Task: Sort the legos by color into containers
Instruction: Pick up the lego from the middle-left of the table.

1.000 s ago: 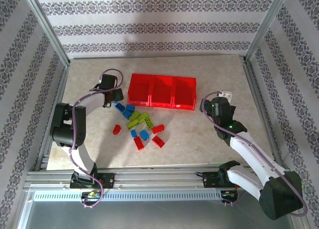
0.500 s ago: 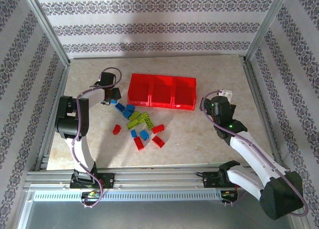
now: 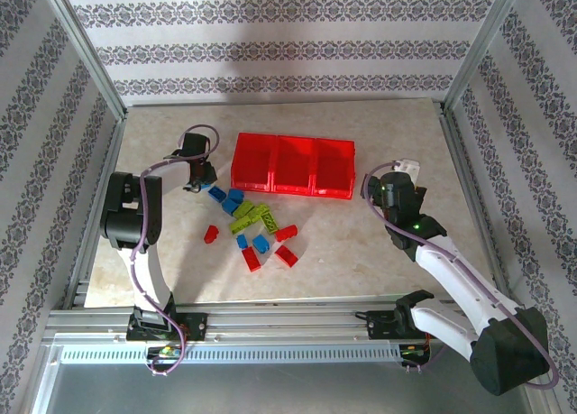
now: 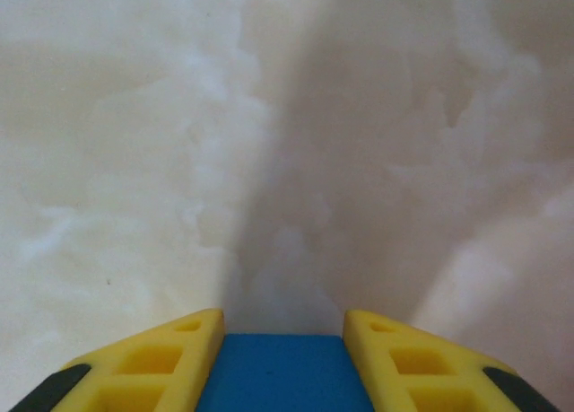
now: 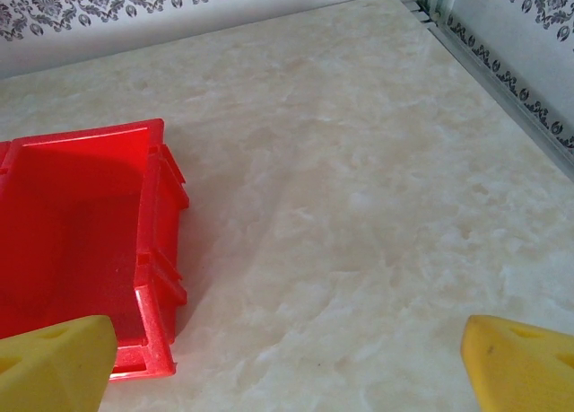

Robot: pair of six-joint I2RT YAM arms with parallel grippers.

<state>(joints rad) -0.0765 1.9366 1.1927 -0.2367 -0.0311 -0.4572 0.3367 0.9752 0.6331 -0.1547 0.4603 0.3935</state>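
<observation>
Top external view: at the left of the frame the left gripper [image 3: 200,177] is sitting over the table [image 3: 379,125], just beside the left end of the tray [image 3: 270,190]. In the left wrist view its yellow fingers [image 4: 170,354] are pressing on either side of a blue brick [image 4: 282,376]. It is therefore holding that brick in a narrow grip, with bare table ahead of it.

A little to the right and lower in the top frame, the loose bricks [image 3: 254,225], blue, green and red, are lying in a cluster just below the tray and apart from it. The tray is lying in the upper middle, its long axis running left to right across the frame, with three compartments in a row.

The held brick is sitting off the tray's left end, so the left compartment is the nearest. I judge the coming move is calling for a lift and a short carry rightward over that end wall.

At the right, the right gripper [image 3: 406,178] is hovering near the tray's right end, jaws standing wide with nothing between them. The left arm is the one nearer the cluster.
</observation>
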